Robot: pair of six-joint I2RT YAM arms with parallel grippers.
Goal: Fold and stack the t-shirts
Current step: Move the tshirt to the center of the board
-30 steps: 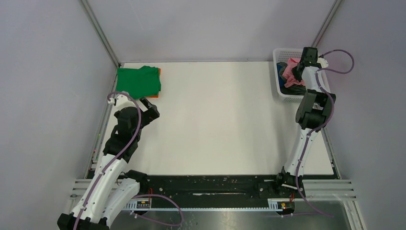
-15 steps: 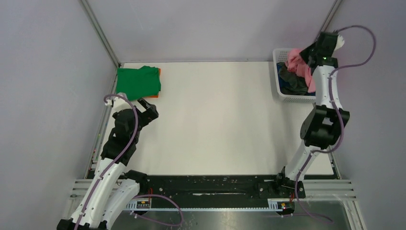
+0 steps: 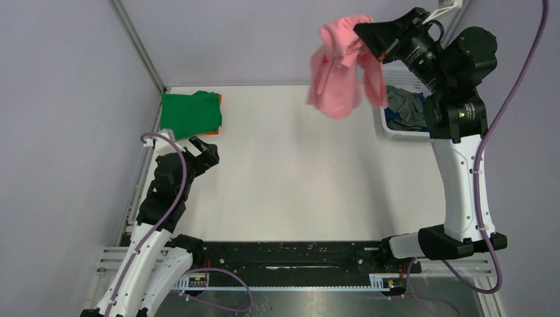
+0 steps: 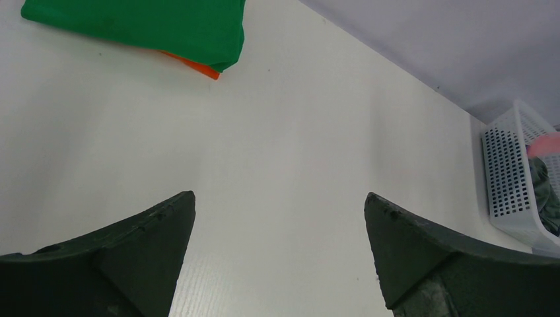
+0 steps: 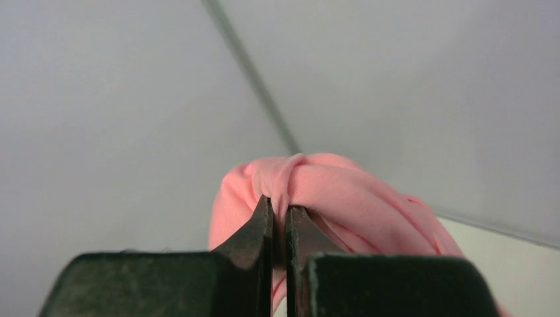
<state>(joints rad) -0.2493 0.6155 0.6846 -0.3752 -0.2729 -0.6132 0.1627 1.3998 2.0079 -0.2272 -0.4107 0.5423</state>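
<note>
Between fingertips of R gripper (image 5: 279, 206): clenched on a twisted ridge of the pink t-shirt (image 5: 343, 191), jaws nearly touching w/ cloth pinched between. Below & outward from that grip: hangs loose in mid-air, crumpled, clear of the table (image 3: 297, 178). Back of R fingers, lower down: white basket (image 3: 398, 134) w/ grey t-shirt (image 3: 406, 105) inside, not touched. Over at L gripper (image 4: 279, 194): spread wide, nothing between fingers, pointed across table surface. Ahead of L fingers & to their left, near: green t-shirt (image 4: 152, 23) folded flat, lies on top of orange t-shirt (image 4: 201, 67), only an orange corner showing beneath. Well apart from L fingers, far ahead-right: same basket, w/ a bit of pink above its rim.
</note>
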